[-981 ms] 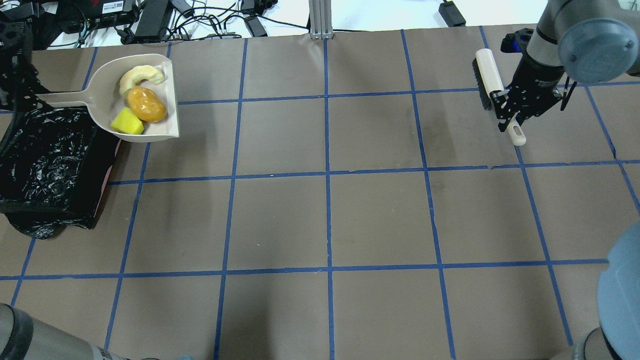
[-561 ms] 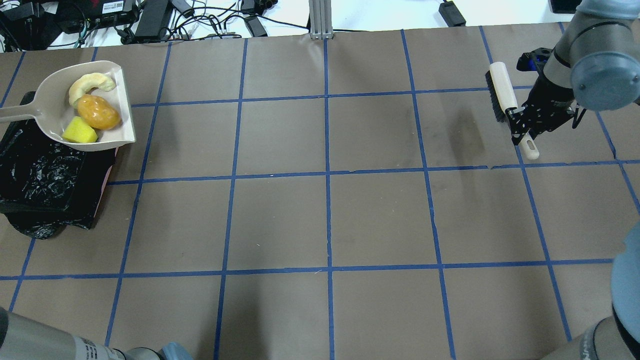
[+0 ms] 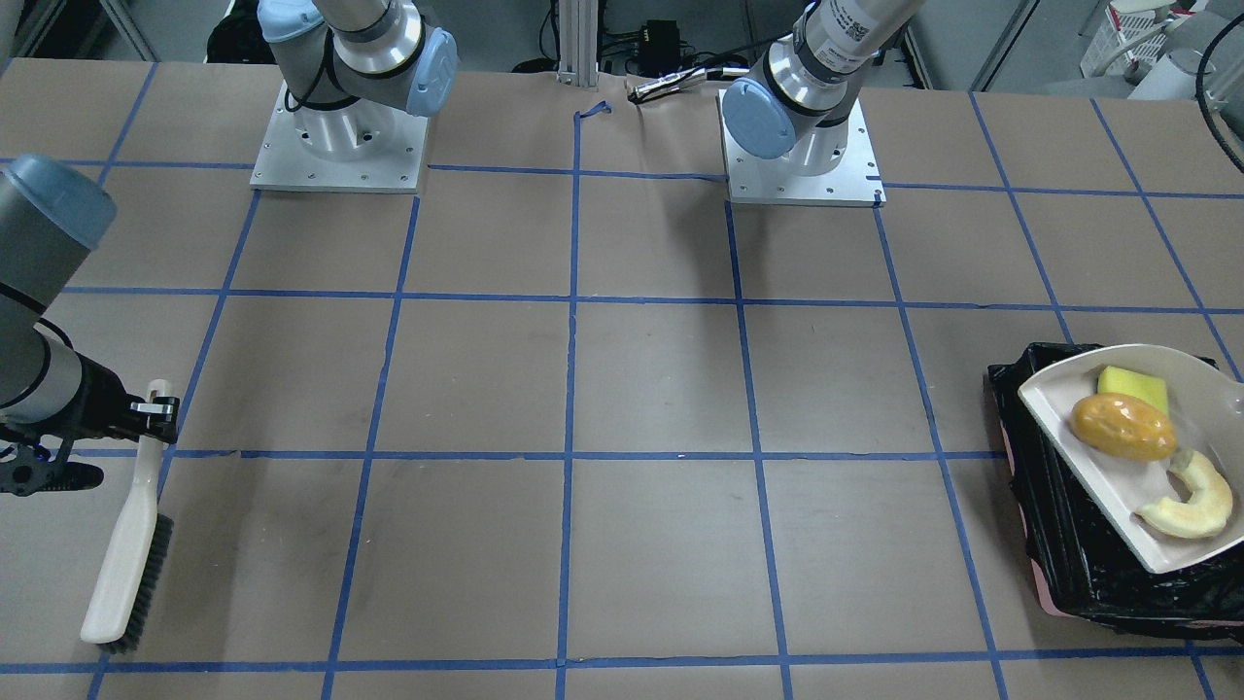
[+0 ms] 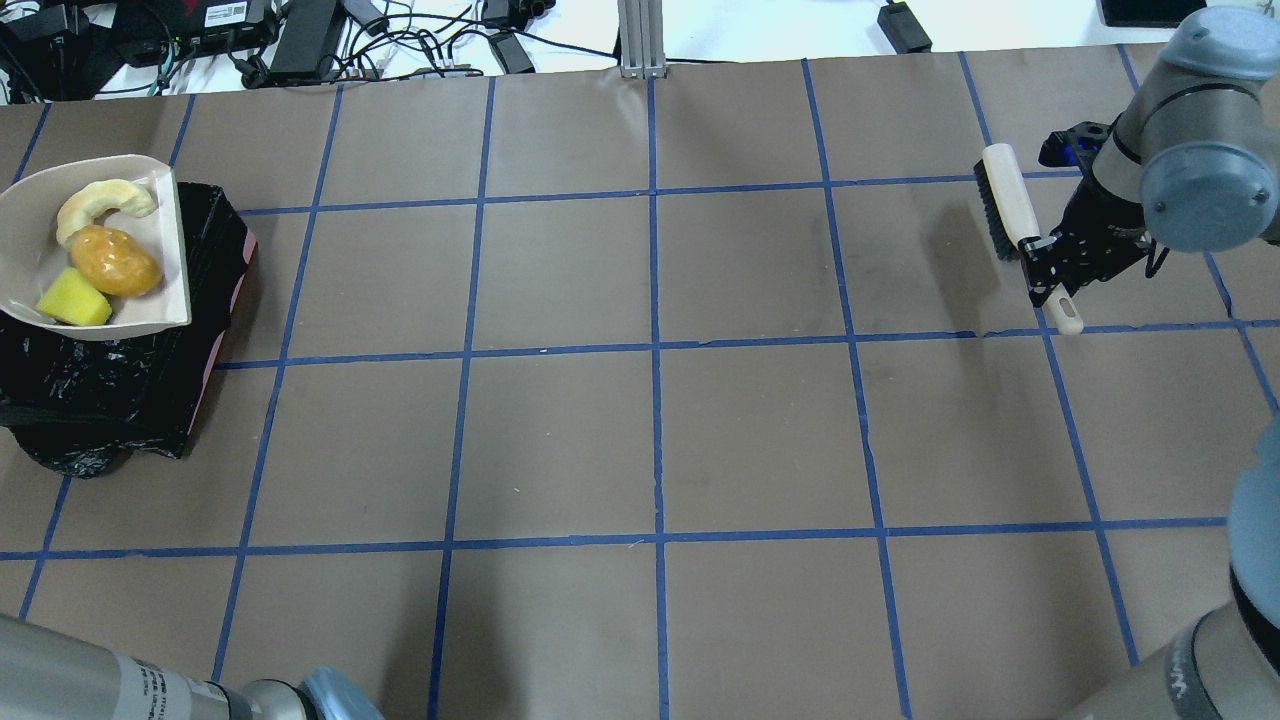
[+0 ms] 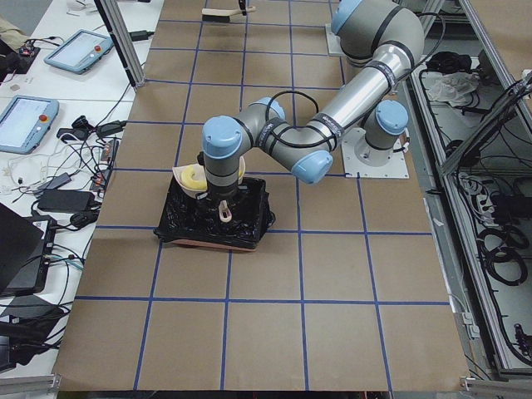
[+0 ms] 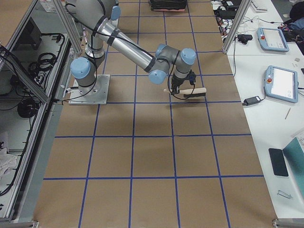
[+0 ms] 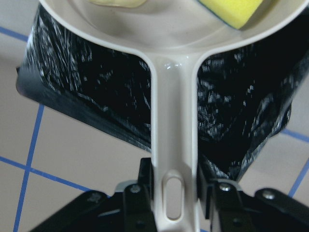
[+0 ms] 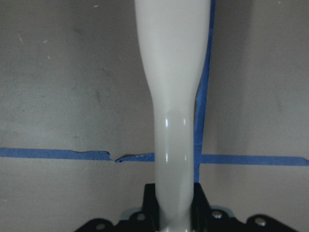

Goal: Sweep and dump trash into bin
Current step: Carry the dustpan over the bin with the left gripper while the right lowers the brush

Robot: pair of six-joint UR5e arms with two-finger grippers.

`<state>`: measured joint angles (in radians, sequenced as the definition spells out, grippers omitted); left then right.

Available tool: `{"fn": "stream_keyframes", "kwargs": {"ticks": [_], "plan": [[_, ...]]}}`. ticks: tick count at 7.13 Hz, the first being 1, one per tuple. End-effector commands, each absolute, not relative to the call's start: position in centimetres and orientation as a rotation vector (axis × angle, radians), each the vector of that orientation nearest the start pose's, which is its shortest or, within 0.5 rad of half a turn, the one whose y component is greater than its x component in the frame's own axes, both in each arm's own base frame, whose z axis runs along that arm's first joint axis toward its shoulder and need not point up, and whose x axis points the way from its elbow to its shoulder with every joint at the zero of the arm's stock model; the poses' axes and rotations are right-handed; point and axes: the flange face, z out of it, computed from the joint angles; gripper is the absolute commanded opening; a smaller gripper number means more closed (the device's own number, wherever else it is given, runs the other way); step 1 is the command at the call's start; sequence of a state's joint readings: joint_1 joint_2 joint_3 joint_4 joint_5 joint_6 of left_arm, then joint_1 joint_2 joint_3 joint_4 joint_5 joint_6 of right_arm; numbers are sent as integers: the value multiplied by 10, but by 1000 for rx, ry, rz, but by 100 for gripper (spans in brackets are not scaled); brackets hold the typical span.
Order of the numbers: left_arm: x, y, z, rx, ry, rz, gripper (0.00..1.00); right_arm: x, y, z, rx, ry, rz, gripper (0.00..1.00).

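Observation:
The beige dustpan [image 4: 150, 300] hangs level over the bin [image 4: 110, 390], a box lined with a black bag. In the pan lie the golden-brown potato [image 4: 120, 262], the yellow wedge block [image 4: 75, 300] and the cream melon slice [image 4: 100, 205]. My left gripper [image 7: 171, 193] is shut on the dustpan handle [image 7: 172, 121]; it is off the overhead view's left edge. My right gripper [image 4: 1050, 265] is shut on the handle of a brush [image 4: 1008, 200] at the far right, bristles near the table. The pan [image 3: 1079, 467] and bin [image 3: 1069, 574] also show in the front-facing view.
Cables and electronics [image 4: 300, 40] lie beyond the table's far edge, with an aluminium post [image 4: 640, 40] at its middle. The two arm bases [image 3: 340, 146] stand at the robot's side. Brown paper with a blue tape grid covers the table.
The dustpan with the three pieces has moved left, from beside the bin to over it. The right gripper with the brush has shifted slightly right and nearer.

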<state>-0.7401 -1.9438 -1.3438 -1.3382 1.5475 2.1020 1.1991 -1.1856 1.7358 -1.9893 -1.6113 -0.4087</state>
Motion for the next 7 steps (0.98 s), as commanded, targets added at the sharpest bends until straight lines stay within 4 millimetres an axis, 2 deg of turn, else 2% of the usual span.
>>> {"fn": "stream_keyframes", "kwargs": {"ticks": [1, 4, 5, 6, 7], "plan": [[416, -526, 417, 1887, 2379, 64, 0, -94, -589, 226, -59, 3108, 238, 0], [451, -515, 408, 1972, 2315, 139, 0, -94, -588, 225, -43, 3112, 249, 0], [454, -515, 404, 2005, 2285, 171, 0, -94, -588, 224, -41, 3112, 254, 0], [456, -517, 411, 1997, 2274, 188, 0, -94, -588, 225, -39, 3112, 251, 0], [457, -518, 416, 1996, 2262, 234, 0, -94, -588, 224, -39, 3110, 255, 33]]}}
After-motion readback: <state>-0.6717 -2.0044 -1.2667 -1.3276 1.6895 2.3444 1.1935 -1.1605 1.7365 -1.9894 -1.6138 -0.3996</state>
